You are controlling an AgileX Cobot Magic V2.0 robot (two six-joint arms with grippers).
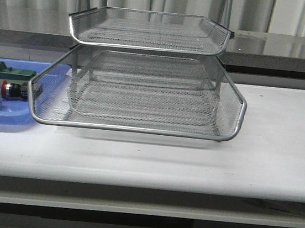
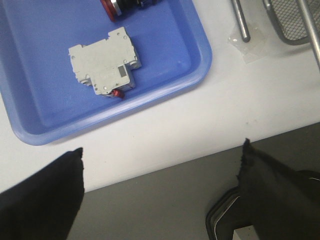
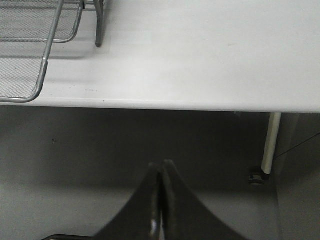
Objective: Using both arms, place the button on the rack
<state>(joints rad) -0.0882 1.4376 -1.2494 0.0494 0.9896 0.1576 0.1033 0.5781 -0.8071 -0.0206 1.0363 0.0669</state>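
The button (image 1: 12,90), red-headed with a black body, lies on its side in the blue tray (image 1: 7,118) at the table's left; its red head (image 2: 111,7) and part of its body show in the left wrist view. The silver wire-mesh rack (image 1: 144,91) stands mid-table with its lower tier pulled forward. My left gripper (image 2: 162,150) is open and empty, hanging over the table's front edge, short of the tray. My right gripper (image 3: 161,165) is shut on nothing, in front of and above the table edge, to the right of the rack (image 3: 30,50). Neither arm shows in the front view.
A white boxy part (image 2: 104,67) lies in the blue tray (image 2: 165,60) beside the button, with a green block (image 1: 2,70) behind. One thin rack leg (image 2: 241,22) stands near the tray's corner. A grey counter (image 1: 294,51) runs behind the table. A table leg (image 3: 271,145) shows lower right.
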